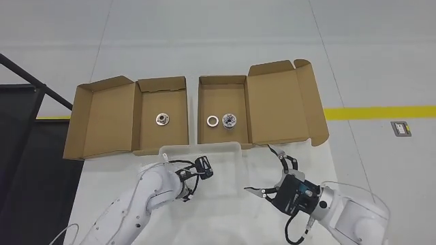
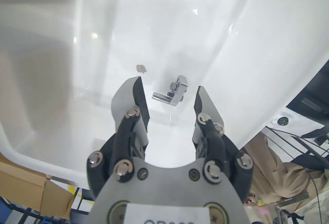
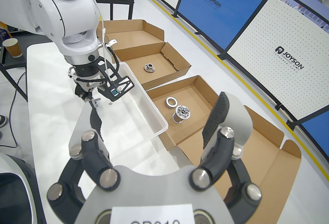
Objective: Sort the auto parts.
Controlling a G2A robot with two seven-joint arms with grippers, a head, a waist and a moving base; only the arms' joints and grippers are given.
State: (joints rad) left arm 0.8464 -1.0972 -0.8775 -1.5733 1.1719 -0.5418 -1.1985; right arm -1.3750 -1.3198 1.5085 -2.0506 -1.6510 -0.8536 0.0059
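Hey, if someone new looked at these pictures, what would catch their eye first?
An open cardboard box holding a single metal hub sits beside a second box with a ring and a round part. Nearer the robot, the left gripper hangs open over a small metal bracket in a clear tray.

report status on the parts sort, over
Left gripper open, poised over the metal bracket in the clear bin. Right gripper open, empty, beside the bin. Nothing blocking the bracket.
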